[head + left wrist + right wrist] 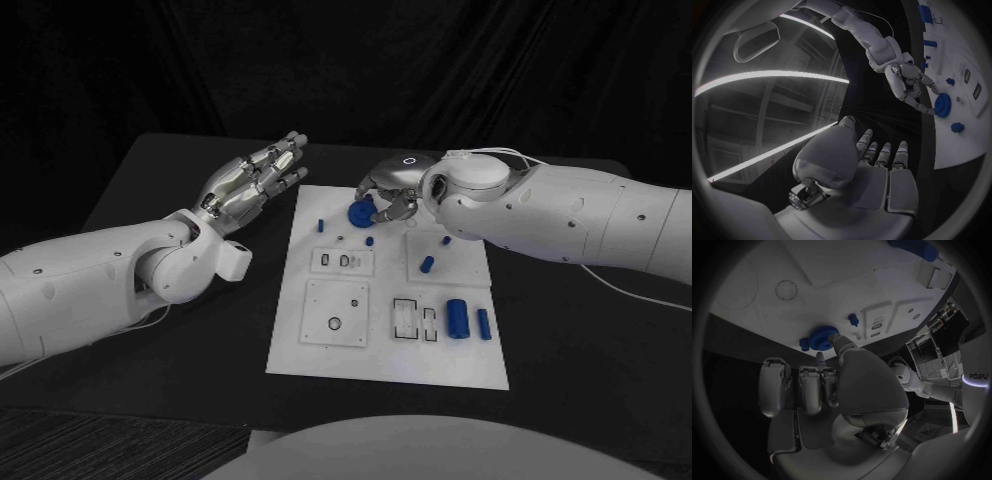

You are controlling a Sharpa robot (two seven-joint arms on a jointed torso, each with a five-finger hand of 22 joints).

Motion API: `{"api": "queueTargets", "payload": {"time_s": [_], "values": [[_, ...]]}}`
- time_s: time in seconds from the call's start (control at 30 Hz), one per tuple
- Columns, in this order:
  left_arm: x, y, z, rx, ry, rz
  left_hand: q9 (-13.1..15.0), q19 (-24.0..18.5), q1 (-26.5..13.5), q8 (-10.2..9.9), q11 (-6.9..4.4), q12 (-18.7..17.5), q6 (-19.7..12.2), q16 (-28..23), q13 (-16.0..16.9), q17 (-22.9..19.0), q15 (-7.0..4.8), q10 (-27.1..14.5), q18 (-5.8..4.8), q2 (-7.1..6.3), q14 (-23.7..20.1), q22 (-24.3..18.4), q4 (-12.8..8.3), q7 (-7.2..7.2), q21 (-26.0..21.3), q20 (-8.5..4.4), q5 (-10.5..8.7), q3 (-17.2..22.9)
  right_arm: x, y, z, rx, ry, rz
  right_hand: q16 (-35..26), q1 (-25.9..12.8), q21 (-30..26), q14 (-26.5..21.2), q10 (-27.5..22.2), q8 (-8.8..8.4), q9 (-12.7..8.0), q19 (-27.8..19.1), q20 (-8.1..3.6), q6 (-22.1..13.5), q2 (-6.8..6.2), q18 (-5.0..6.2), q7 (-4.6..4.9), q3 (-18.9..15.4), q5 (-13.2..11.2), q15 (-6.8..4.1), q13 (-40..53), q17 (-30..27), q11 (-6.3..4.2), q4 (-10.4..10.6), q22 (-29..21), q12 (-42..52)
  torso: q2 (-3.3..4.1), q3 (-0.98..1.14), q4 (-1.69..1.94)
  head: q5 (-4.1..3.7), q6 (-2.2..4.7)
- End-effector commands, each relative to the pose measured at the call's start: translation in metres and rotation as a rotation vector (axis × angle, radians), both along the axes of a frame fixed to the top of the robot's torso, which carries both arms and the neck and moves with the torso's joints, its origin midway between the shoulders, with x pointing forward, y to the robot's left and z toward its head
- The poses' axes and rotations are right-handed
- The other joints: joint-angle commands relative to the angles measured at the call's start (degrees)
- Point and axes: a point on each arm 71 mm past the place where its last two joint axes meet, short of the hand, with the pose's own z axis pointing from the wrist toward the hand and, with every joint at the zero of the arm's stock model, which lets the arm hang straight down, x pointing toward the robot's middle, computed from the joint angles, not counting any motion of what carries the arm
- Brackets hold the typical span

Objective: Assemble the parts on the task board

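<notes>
right hand [387,200] pinches a round blue part [361,214] at the task board's [389,360] far edge — left hand [260,182] hovers beside the board, fingers straight, holding nothing.

white task board [389,350], blue parts [457,319], black table [577,340], silver hands [260,180]

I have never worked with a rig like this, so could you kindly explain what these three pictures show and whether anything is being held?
This is a two-armed robot at a black table. One picture looks down from its head; the two round ones come from cameras behind each wrist. The white task board lies in the middle, carrying small blue parts, such as a cylinder. The right hand has its fingers on a round blue disc at the board's far end, apparently gripping it. The left hand is beside the board, fingers straight, holding nothing.
</notes>
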Motion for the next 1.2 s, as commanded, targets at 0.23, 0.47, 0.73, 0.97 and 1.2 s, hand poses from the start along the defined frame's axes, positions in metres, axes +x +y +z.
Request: {"api": "queueTargets", "payload": {"time_s": [0.23,0.47,0.73,0.97,1.2], "values": [[-0.001,-0.002,0.007,-0.065,-0.068,-0.013,0.08,-0.11,0.58,0.32,0.31,-0.38,0.07,-0.21,-0.06,-0.05,0.33,0.1,0.47,0.06,-0.03,-0.07,0.0,0.21,-0.3,0.43,0.23,0.24,-0.001,-0.003,-0.004,-0.03,0.026,-0.003,0.15,-0.25,-0.49,6.01,5.99,-0.43,-0.71,-0.24,-0.17,0.21,0.11,0.12,-0.03,0.56,0.4,-0.64,15.09,15.06,-0.59,-0.14,9.54,0.14,-0.01,0.0,-0.01,-0.04,-0.01],[-0.001,-0.002,0.007,-0.064,-0.066,-0.014,0.1,-0.11,0.6,0.38,0.4,-0.38,0.25,-0.21,-0.06,-0.05,0.35,0.1,0.47,0.07,-0.03,-0.07,0.01,0.3,-0.3,0.46,0.23,0.27,0.0,-0.007,-0.006,-0.042,0.037,-0.016,0.15,-2.02,-0.36,6.01,5.99,0.65,-2.14,0.04,0.15,6.03,0.34,0.0,1.15,0.92,0.96,-0.04,15.09,15.06,0.21,0.32,9.83,0.14,-0.02,0.03,-0.03,0.09,-0.01],[-0.001,0.0,0.007,-0.062,-0.064,-0.012,0.11,-0.1,0.61,0.4,0.43,-0.38,0.3,-0.21,-0.06,-0.05,0.35,0.1,0.47,0.07,-0.03,-0.06,0.01,0.34,-0.29,0.48,0.23,0.29,0.0,-0.016,-0.006,-0.031,0.023,-0.034,0.15,-3.11,-0.1,6.01,5.99,3.69,-1.79,0.48,0.69,15.26,0.26,-0.08,1.22,1.38,0.16,0.38,15.09,15.06,0.41,-0.05,10.29,0.14,0.0,-0.03,-0.09,0.22,-0.01],[0.0,0.0,0.007,-0.061,-0.063,-0.012,0.11,-0.1,0.61,0.4,0.43,-0.38,0.3,-0.21,-0.06,-0.05,0.35,0.1,0.47,0.07,-0.03,-0.06,0.01,0.34,-0.29,0.48,0.23,0.29,-0.001,-0.025,-0.004,-0.006,-0.005,-0.047,0.15,-3.57,-0.2,6.01,5.99,16.94,12.72,0.77,-0.46,11.05,1.77,-0.09,-0.02,-2.45,-4.96,-0.4,15.09,15.06,-1.68,-2.02,10.75,0.14,0.0,-0.02,-0.07,0.08,-0.01],[0.0,0.002,0.006,-0.058,-0.061,-0.01,0.1,-0.1,0.62,0.42,0.47,-0.38,0.3,-0.21,-0.06,-0.05,0.36,0.1,0.48,0.08,-0.03,-0.06,0.02,0.38,-0.29,0.51,0.23,0.31,-0.005,-0.042,0.002,0.034,-0.049,-0.067,0.15,-4.48,-0.62,6.01,5.99,31.53,28.99,0.93,-0.42,2.71,2.05,-0.13,-0.63,-4.35,-9.66,-0.9,15.09,15.06,-1.18,-0.52,11.07,0.14,-0.17,0.0,-0.15,0.01,-0.01]]}}
